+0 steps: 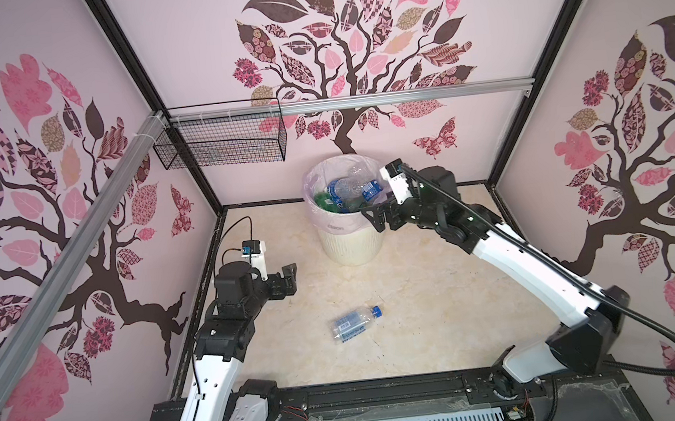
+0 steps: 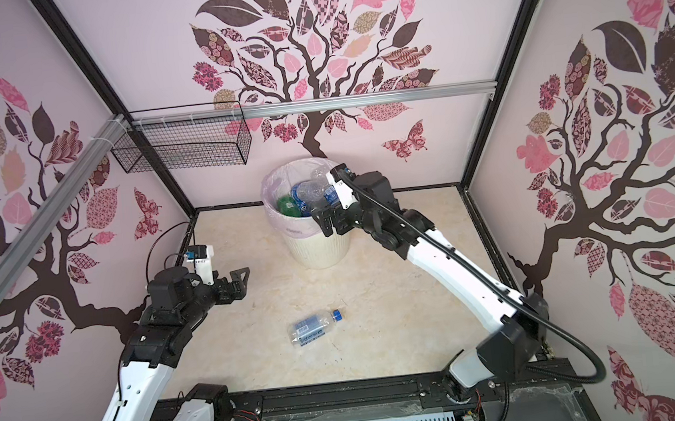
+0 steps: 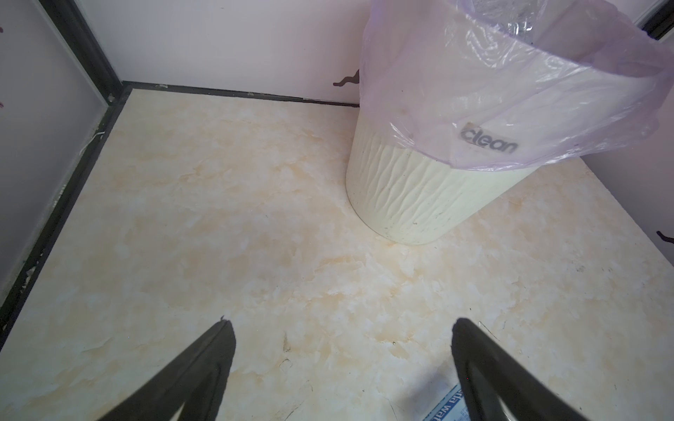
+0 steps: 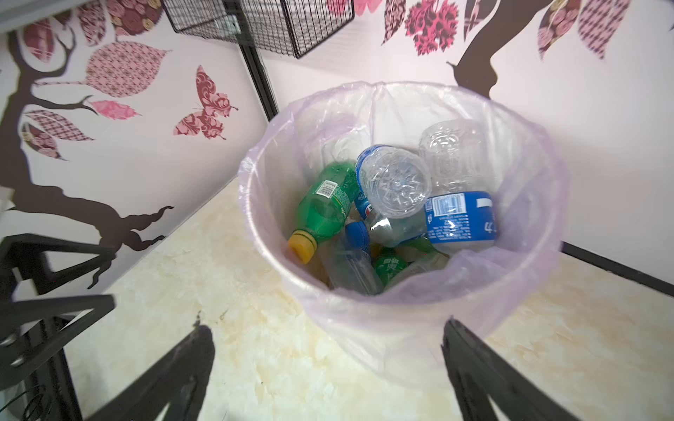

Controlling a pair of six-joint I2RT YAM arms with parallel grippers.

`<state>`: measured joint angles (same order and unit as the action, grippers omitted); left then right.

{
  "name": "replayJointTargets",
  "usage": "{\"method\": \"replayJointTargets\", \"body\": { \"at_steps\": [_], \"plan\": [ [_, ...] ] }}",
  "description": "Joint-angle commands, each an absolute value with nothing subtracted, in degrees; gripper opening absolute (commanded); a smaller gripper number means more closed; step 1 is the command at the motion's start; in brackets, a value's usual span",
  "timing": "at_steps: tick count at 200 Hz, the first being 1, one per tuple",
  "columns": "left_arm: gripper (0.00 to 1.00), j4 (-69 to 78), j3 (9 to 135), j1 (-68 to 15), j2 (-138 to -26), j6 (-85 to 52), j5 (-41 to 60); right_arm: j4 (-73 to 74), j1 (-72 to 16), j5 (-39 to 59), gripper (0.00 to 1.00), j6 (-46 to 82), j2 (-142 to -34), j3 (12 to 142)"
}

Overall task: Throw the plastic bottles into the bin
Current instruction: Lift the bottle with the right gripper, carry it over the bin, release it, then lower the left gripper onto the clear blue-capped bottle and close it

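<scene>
In both top views the right gripper point(image 1: 376, 216) hangs wide open and empty at the bin point(image 1: 349, 241) rim, upper centre, bottles point(image 4: 394, 189) piled inside. One blue-capped bottle point(image 1: 354, 324) lies lower centre; the left gripper point(image 1: 290, 280), also open and empty, should grasp across its label.

The cream, marble-patterned tabletop point(image 1: 439, 294) is bordered by a black frame point(image 1: 264, 202) at its back and sides. Two things rest directly on it — the ribbed cream-white bin point(image 1: 351, 243), standing upright near the back wall about midway across, and a single clear bottle point(image 1: 353, 325) lying on its side toward the front, blue cap pointing right, well apart from the bin.
</scene>
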<state>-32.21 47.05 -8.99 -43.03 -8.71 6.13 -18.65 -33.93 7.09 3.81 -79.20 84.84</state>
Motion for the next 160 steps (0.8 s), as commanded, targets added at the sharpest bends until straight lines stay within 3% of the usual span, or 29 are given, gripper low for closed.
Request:
{"method": "replayJointTargets", "body": {
  "at_steps": [1,65,100,160],
  "plan": [
    [0.96,-30.8,46.3,-8.8,-43.6,-7.6,9.6,-18.2,-33.7,3.5,1.0,4.7,-72.8,79.3],
    [0.94,-33.3,48.7,-10.0,-48.2,-2.8,19.0,-20.6,-33.7,-2.5,1.0,7.2,-56.5,60.6],
    [0.96,-39.9,50.5,-18.6,-51.4,4.8,12.9,-22.2,-33.7,-8.3,1.0,10.7,-50.7,50.9],
    [0.93,-44.1,52.3,-25.8,-55.9,9.0,17.6,-22.6,-33.7,-12.6,1.0,17.6,-46.0,42.6]
  ]
}}
